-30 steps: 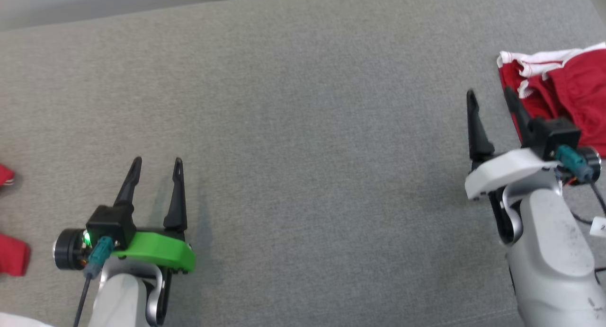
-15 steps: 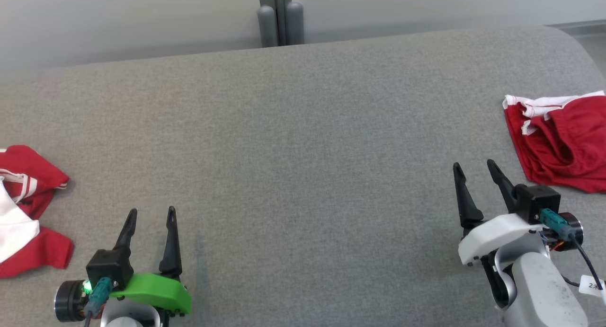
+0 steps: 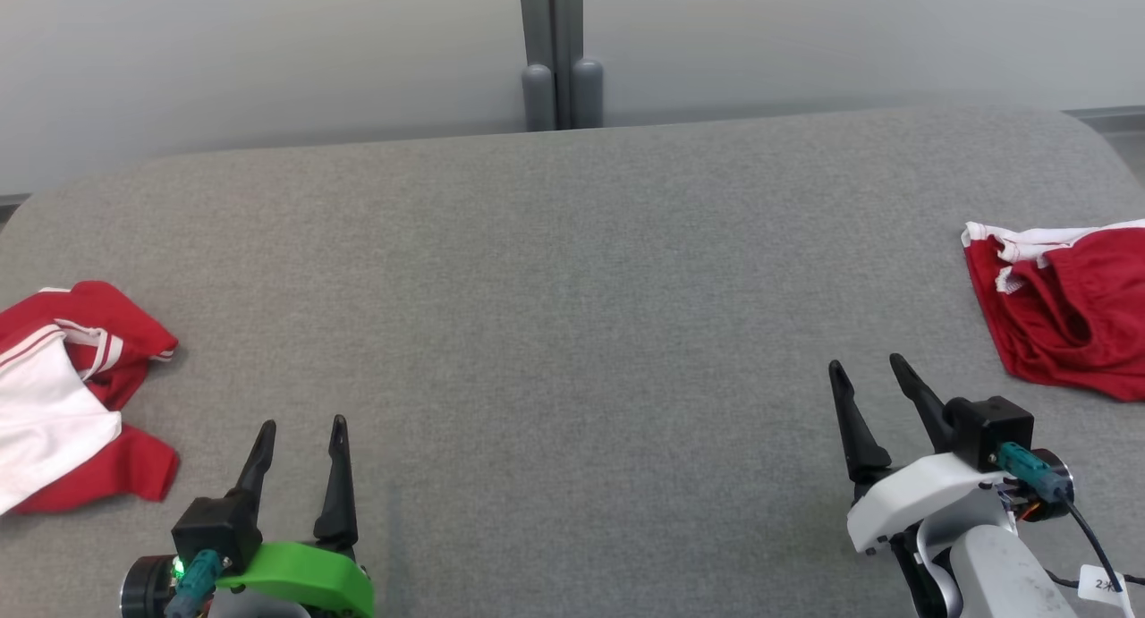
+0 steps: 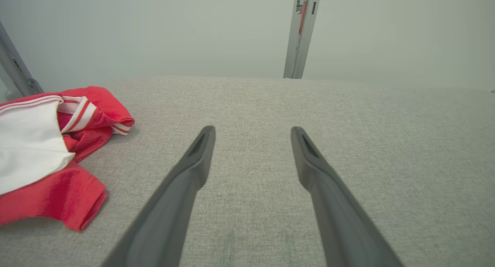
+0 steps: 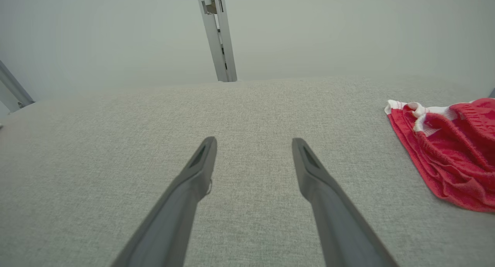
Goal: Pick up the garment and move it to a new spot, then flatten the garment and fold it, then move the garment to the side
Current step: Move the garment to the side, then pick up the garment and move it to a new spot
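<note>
Grey fabric-covered table (image 3: 572, 269) carries a crumpled red-and-white garment (image 3: 80, 394) at its left edge and a red white-trimmed garment (image 3: 1064, 314) at its right edge, both untouched, as the left gripper (image 3: 302, 422) and right gripper (image 3: 864, 362) hover spread and empty, the pickup apparently next and calling for a sideways reach; a white cable tag (image 3: 1098, 584) legibly shows only "2".

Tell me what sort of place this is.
Probably a robot test lab, not a home: a wide grey cloth-covered table, bare pale wall panels joined by a metal post, and a red-and-white garment and a red garment lying crumpled at either end.
</note>
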